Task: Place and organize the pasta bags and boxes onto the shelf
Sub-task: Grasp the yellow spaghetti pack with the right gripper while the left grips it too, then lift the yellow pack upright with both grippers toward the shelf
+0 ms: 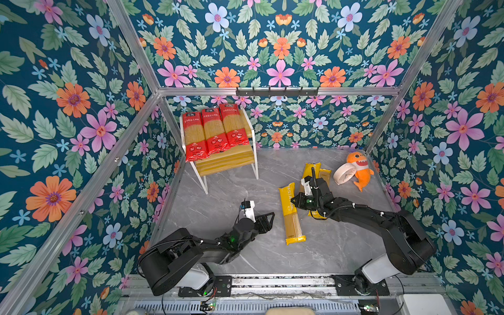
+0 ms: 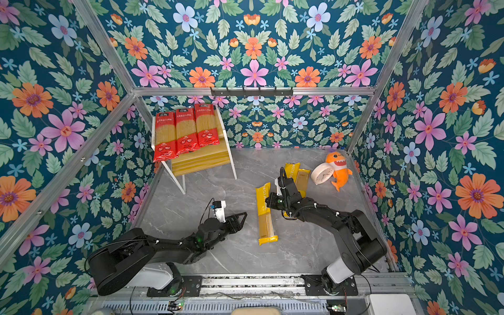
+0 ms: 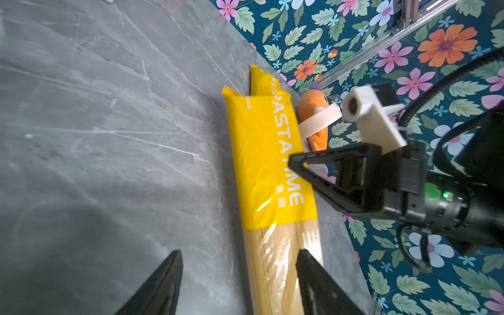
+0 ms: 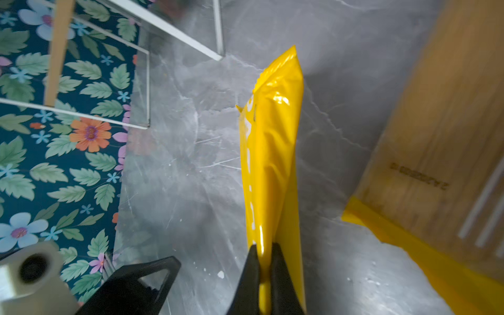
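My right gripper (image 4: 266,255) is pinched shut on the glossy yellow film of a long, narrow spaghetti pack (image 4: 272,150) lettered PASTATIME. Only the right wrist view shows that bite; in both top views my wrist covers it. The pack sits mid-way across the grey marble-patterned bench (image 1: 218,207). Its long axis runs from front edge to back edge, with the lettered yellow end toward the back and the clear window of straight pale strands toward the front.

My left gripper (image 3: 240,257) stands open and empty just left of that window stretch.

Two more yellow packs (image 1: 312,169) lie toward the right edge, behind my right arm.

Three red crinkly packs (image 1: 214,131) with clear windows lie side by side on the top board of the stepped shelf (image 1: 226,161). It has pale wooden boards and a thin white frame, and stands at the back left corner. The packs' red ends overhang its front.
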You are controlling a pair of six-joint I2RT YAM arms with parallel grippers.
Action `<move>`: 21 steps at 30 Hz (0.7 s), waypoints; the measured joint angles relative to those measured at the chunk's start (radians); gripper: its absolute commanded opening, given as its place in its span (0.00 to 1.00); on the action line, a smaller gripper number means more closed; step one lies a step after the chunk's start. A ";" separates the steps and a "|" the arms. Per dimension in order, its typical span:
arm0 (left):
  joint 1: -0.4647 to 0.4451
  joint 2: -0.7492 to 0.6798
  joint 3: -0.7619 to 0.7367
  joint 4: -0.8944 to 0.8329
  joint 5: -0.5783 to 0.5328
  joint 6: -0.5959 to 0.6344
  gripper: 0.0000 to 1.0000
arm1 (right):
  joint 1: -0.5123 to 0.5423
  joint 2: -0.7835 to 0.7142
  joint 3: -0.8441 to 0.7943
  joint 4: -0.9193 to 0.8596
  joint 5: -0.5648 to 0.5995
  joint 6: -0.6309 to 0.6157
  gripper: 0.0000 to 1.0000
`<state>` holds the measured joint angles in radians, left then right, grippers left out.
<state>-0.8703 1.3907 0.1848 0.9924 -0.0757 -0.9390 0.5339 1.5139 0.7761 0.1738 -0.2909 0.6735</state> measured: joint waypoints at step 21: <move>0.151 -0.200 -0.015 0.130 0.290 0.145 0.71 | 0.113 0.042 0.047 0.515 -0.115 -0.038 0.00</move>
<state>-0.7193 1.1904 0.1696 1.1221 0.2138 -0.7940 0.6468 1.5558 0.8227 0.6888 -0.4061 0.6357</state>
